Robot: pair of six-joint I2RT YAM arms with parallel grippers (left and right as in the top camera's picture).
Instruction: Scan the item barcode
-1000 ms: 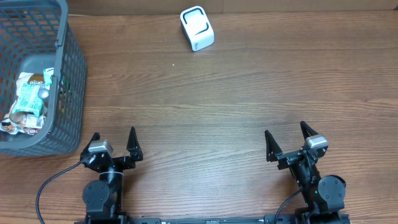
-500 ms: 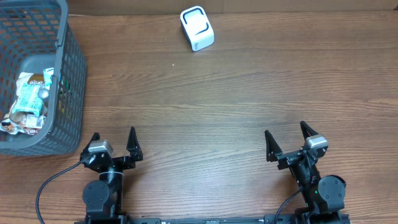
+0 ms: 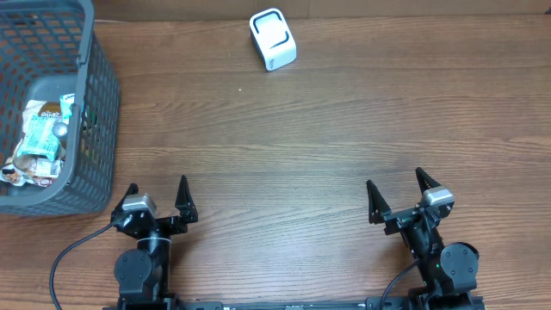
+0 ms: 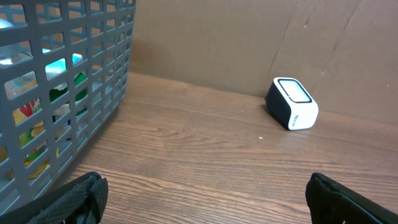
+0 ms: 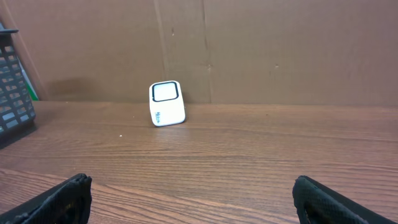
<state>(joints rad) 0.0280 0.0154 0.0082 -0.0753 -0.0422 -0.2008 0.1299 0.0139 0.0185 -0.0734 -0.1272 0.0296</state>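
The task stood at its start: left gripper (image 3: 157, 184) and right gripper (image 3: 394, 178) gaped wide, empty. The items, seemingly crinkled snack packets (image 3: 39, 135), lay in the grey plastic mesh basket (image 3: 100, 96), well apart from the small white box-shaped scanner (image 3: 273, 40). Next, the left arm should reach into the basket.

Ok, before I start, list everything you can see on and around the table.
basket: one, grey, far left of the table
packets: several, exact count unclear, mostly teal and white, inside the basket
scanner: one, white with a dark face, far edge near the centre
table: one, brown wood
left gripper: one, black, near edge, open and empty
right gripper: one, black, near edge, open and empty
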